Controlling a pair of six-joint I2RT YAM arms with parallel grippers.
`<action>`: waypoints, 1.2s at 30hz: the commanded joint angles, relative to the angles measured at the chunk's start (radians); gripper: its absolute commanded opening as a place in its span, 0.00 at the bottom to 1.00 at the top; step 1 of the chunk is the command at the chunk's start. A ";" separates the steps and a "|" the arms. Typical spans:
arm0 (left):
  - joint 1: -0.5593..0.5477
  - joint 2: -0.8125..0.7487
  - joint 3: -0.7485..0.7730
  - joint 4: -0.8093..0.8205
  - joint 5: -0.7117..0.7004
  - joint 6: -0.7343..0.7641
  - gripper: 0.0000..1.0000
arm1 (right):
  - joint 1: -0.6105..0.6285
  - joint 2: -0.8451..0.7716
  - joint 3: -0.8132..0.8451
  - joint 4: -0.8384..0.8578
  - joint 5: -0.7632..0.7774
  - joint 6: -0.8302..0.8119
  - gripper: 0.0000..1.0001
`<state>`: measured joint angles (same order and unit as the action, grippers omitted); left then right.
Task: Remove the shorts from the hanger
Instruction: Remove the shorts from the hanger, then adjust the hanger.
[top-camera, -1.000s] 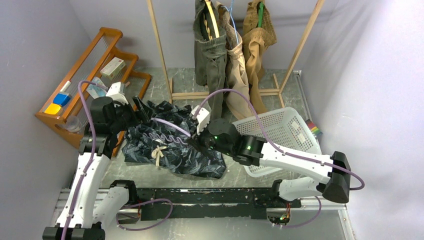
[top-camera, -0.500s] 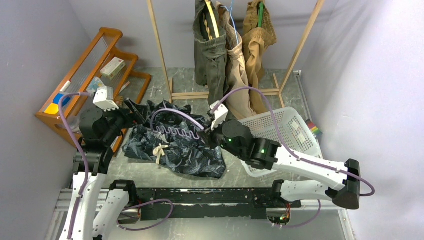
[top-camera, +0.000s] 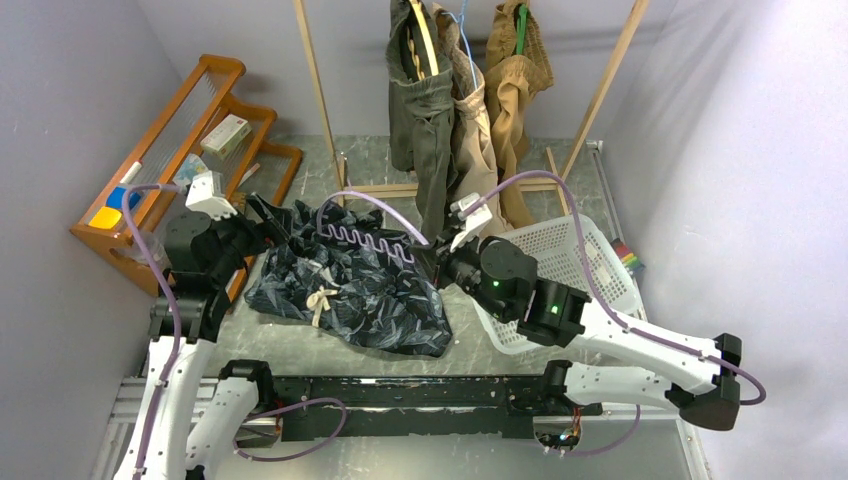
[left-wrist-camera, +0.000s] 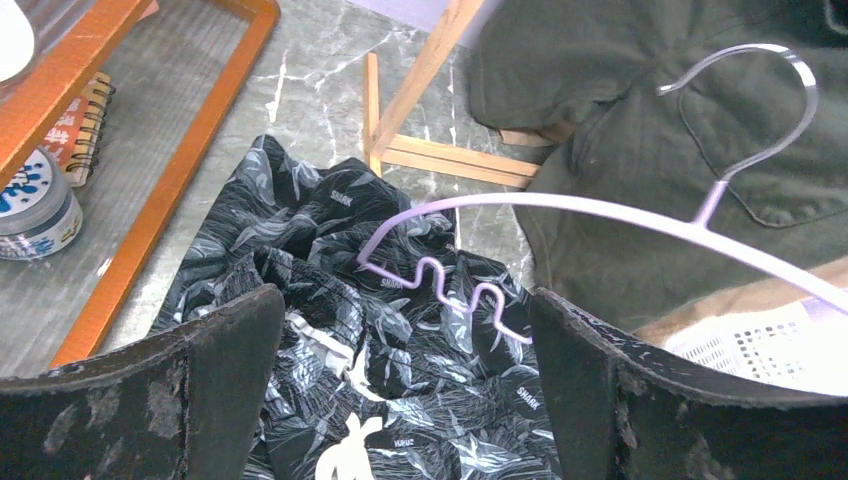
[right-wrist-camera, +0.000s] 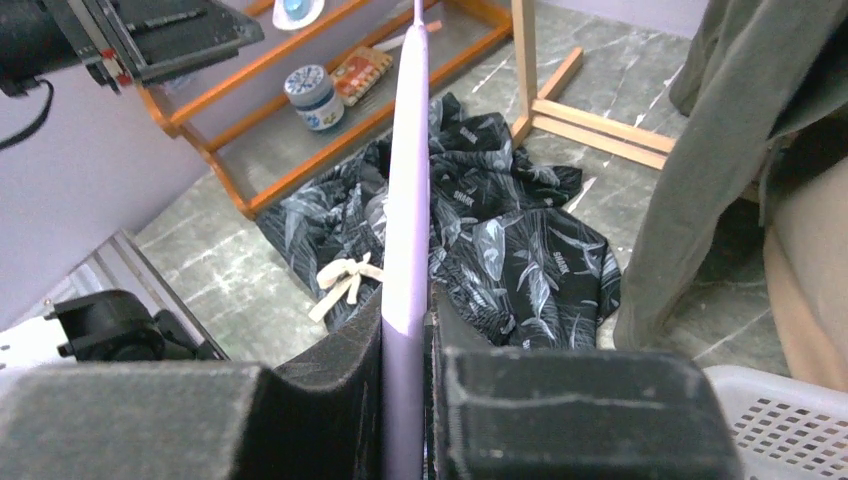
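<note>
Right wrist: right gripper (right-wrist-camera: 407, 330) pinches lilac hanger (right-wrist-camera: 411, 180); overhead hides grip.

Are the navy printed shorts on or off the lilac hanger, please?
Off: the shorts lie crumpled on the table, the hanger bare above them.

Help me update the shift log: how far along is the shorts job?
Done: the navy leafy shorts lie on the table, apparently clear of the lilac hanger. In hand: the right end effector is shut on that hanger; the left end effector stands open, empty. Left: the olive shorts, beige shorts and tan shorts hang on the wooden rack.
</note>
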<state>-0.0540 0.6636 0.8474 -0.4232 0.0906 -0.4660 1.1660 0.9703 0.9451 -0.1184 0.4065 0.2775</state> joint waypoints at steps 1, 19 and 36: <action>0.002 0.003 -0.007 -0.017 -0.053 -0.021 0.96 | -0.001 -0.037 0.024 0.066 0.112 -0.011 0.00; 0.002 0.059 -0.013 -0.045 -0.064 -0.022 0.97 | -0.001 0.110 0.230 0.220 0.309 -0.289 0.00; 0.002 0.067 -0.023 -0.042 -0.030 -0.028 0.97 | 0.000 0.145 0.292 0.452 0.288 -0.399 0.00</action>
<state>-0.0540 0.7284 0.8356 -0.4652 0.0410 -0.4942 1.1664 1.1130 1.1748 0.2409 0.6895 -0.0856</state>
